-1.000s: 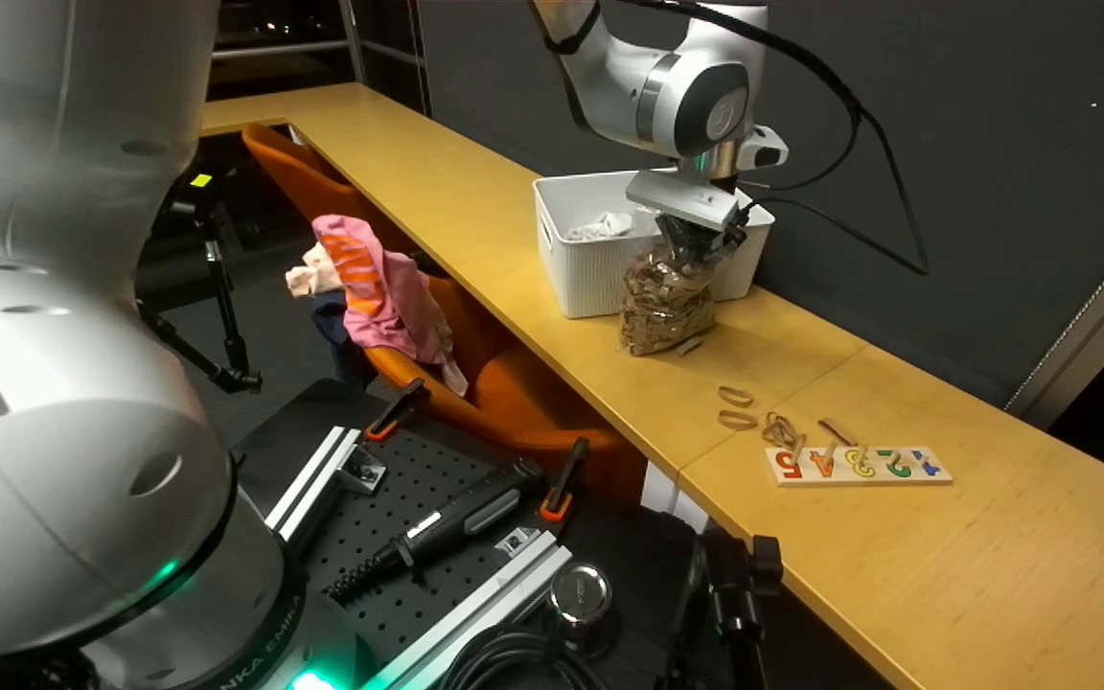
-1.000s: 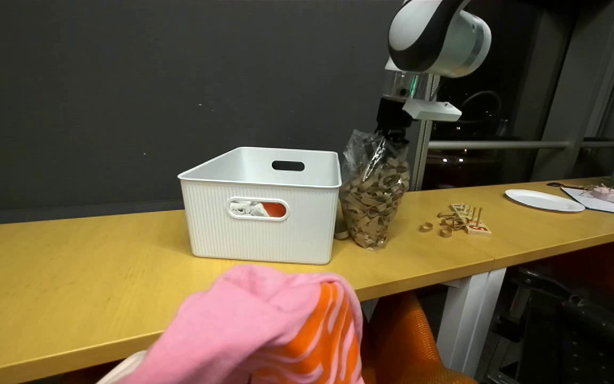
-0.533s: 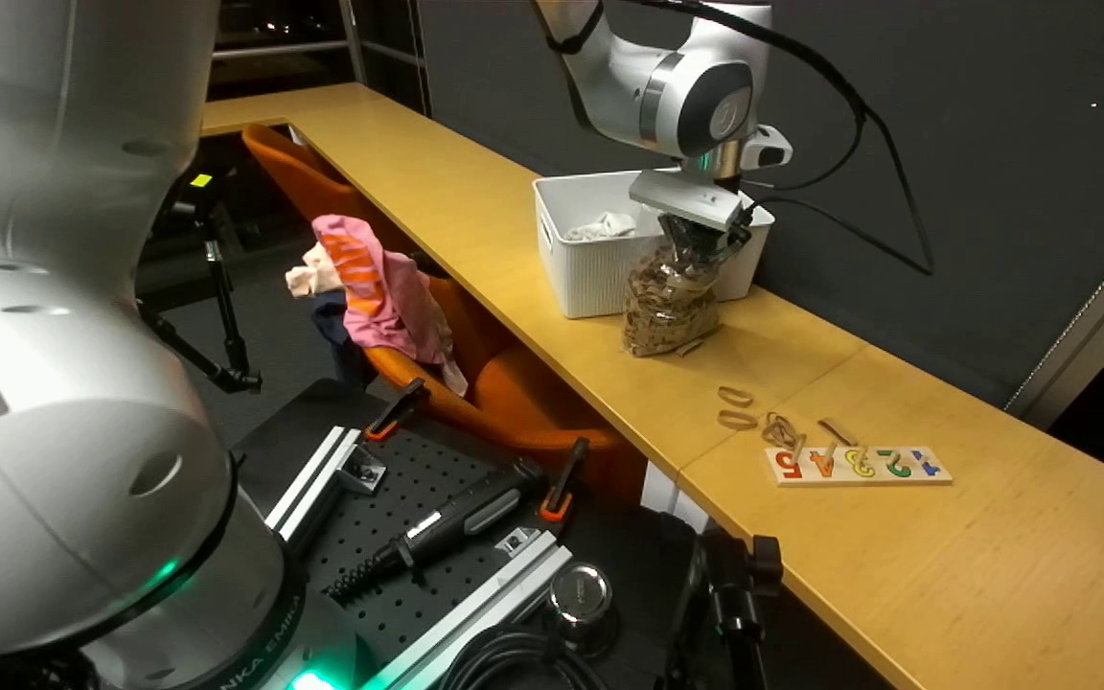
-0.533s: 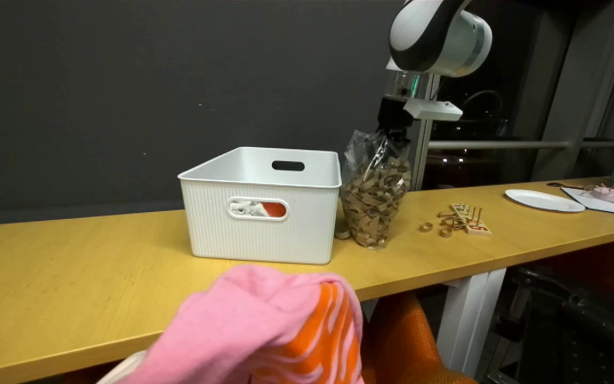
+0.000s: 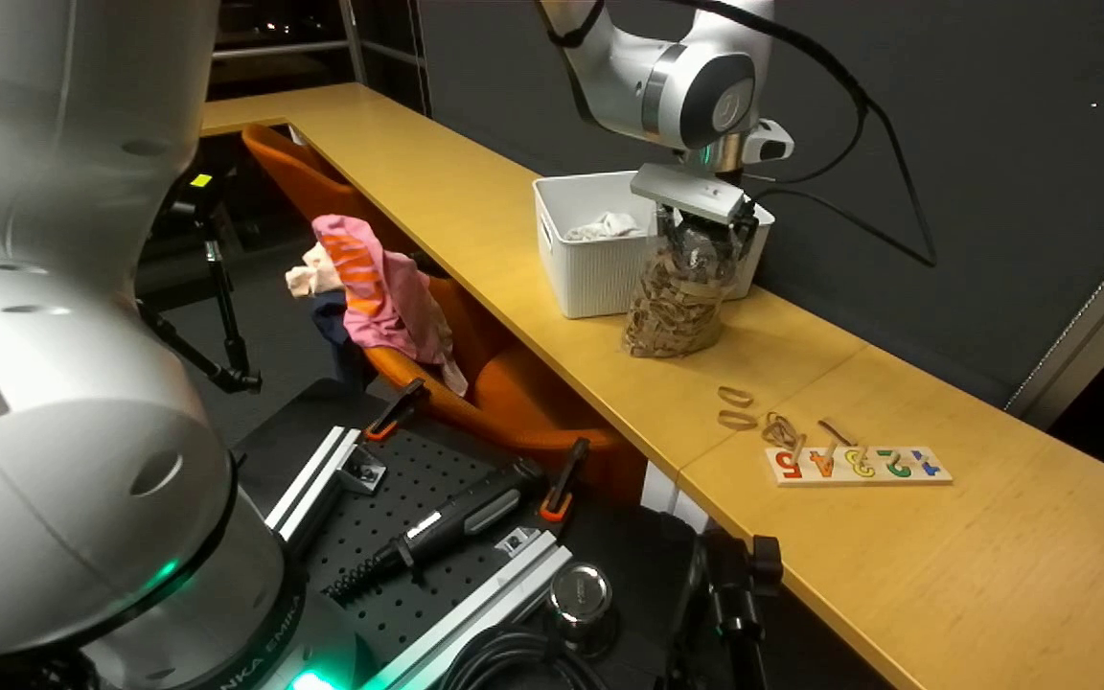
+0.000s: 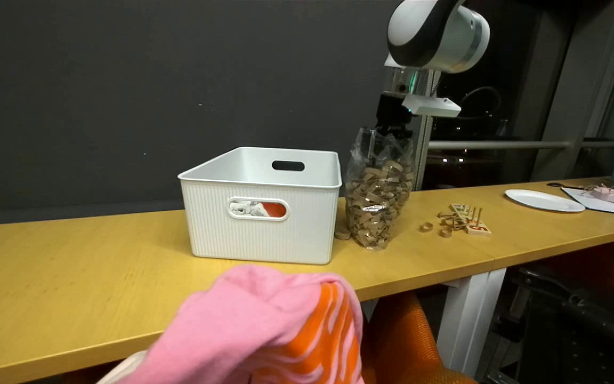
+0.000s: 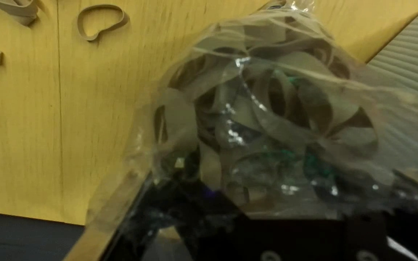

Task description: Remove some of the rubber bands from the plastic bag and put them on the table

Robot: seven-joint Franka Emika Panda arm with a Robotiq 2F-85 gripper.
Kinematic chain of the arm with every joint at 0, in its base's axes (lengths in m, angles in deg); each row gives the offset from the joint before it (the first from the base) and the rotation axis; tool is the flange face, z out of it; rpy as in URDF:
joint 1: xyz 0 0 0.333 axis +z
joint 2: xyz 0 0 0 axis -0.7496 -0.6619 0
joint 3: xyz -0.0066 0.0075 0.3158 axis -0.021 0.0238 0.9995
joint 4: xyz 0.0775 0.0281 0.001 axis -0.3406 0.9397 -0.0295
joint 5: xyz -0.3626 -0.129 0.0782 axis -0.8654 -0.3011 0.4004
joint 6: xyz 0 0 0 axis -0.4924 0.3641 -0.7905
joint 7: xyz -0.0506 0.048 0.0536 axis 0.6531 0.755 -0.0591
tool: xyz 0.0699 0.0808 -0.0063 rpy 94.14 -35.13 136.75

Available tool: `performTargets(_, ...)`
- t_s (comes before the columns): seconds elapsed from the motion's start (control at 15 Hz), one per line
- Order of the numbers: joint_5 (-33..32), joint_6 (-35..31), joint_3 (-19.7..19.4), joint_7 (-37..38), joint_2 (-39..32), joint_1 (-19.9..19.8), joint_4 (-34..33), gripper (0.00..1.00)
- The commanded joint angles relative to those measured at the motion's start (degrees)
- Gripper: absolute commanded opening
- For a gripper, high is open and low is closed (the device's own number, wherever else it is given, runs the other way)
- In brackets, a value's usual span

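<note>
Standing on the table (image 5: 1022,565), just right of centre in an exterior view, the plastic bag (image 5: 675,311) meets my gripper (image 5: 706,241), its jaws apart.
Rubber bands (image 6: 377,197) pack its lower part in an exterior view, right of centre, likely light, springy. Film (image 7: 236,136) crosses the wrist view's middle: slippery, I judge; I'd pinch topmost bands instead.

Under the gripper (image 6: 394,132), the bag (image 6: 359,154) stands on the counter (image 6: 99,256), rubber bands (image 6: 373,197) inside it. In an exterior view, the bin (image 6: 259,237) is left of the gripper, loose bands (image 6: 445,233) right of it.
</note>
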Motion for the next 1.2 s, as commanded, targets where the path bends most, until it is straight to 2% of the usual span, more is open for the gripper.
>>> performTargets(0.0, 2.25, 5.04, 0.67, -2.82, -1.78, -0.93, -4.55, 0.88)
performTargets(0.13, 2.39, 8.18, 0.87, -3.91, -3.83, -1.13, -7.99, 0.83)
performTargets(0.27, 2.58, 11.23, 1.03, -5.06, -6.08, -1.29, -11.59, 0.67)
performTargets(0.33, 2.55, 12.44, 1.01, -5.27, -7.27, -1.24, -13.39, 0.68)
performTargets(0.4, 2.52, 13.63, 1.01, -5.47, -8.07, -1.20, -14.73, 0.63)
performTargets(0.53, 2.52, 15.46, 1.08, -5.72, -9.95, -1.01, -17.70, 0.68)
performTargets(0.73, 2.09, 17.79, 1.15, -5.50, -11.95, -0.48, -20.58, 0.67)
performTargets(0.8, 2.01, 18.15, 1.10, -5.06, -12.20, -0.26, -20.60, 0.42)
performTargets(0.87, 2.01, 18.10, 1.14, -5.05, -12.15, -0.18, -20.06, 0.41)
performTargets(1.13, 2.03, 16.19, 0.75, -3.26, -10.58, 0.67, -15.94, 0.10)
